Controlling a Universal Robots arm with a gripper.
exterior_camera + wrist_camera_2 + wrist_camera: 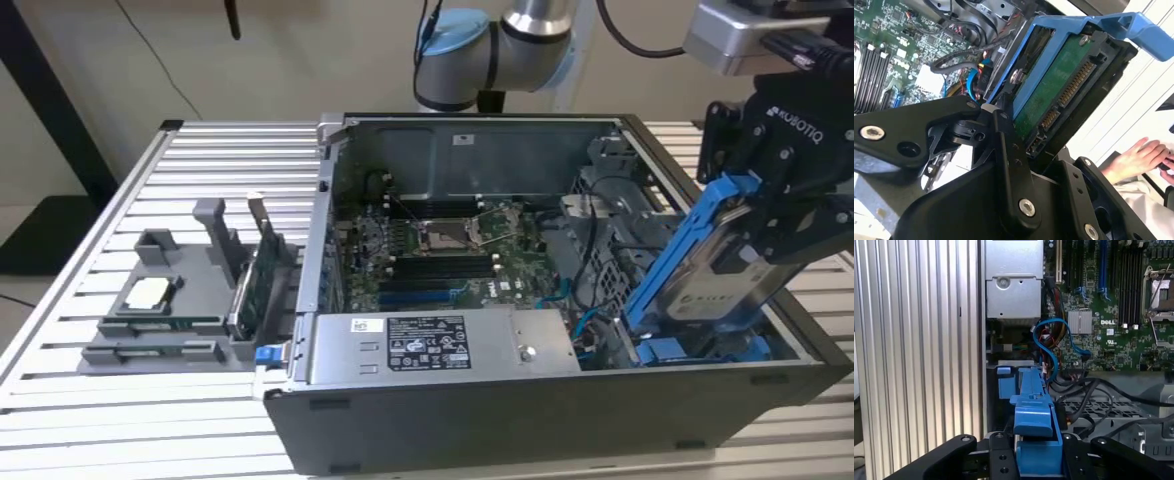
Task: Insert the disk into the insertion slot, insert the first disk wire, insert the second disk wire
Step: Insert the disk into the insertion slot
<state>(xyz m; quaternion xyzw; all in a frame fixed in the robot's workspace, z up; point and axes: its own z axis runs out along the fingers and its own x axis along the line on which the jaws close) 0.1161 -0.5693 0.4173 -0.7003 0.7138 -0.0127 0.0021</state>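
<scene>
My jaws are closed down to the disk's thickness and clamp the disk (718, 278) by its two broad faces, so my gripper (763, 235) holds it off the table. In the second wrist view one of my fingers (1004, 145) presses against the blue carrier (1089, 24) that frames the disk. The disk's green circuit board and connector row face that camera.

The disk hangs tilted inside the open case (534, 420), its top leaning toward the exterior view's right. Its lower end is down at the blue-edged slot (667, 352) in the corner of the case. It is not seated there, and I cannot tell whether it touches the slot's edge. In the first wrist view I look along the carrier's edge toward that bay.

The case also holds the motherboard (441, 255) flat on its floor. The grey power-supply box (441, 345) sits along the near wall. A looping blue cable (1046, 340) and a bundle of dark cables lie between the motherboard and the slot.

The case rests on a slatted metal table (174, 200). Well apart from it, toward the exterior view's left, a grey tray (134, 350) holds a square chip (147, 293) lying flat and green cards (254, 290) standing on edge. A person's hand (1141, 156) shows beyond the disk in the second wrist view.
</scene>
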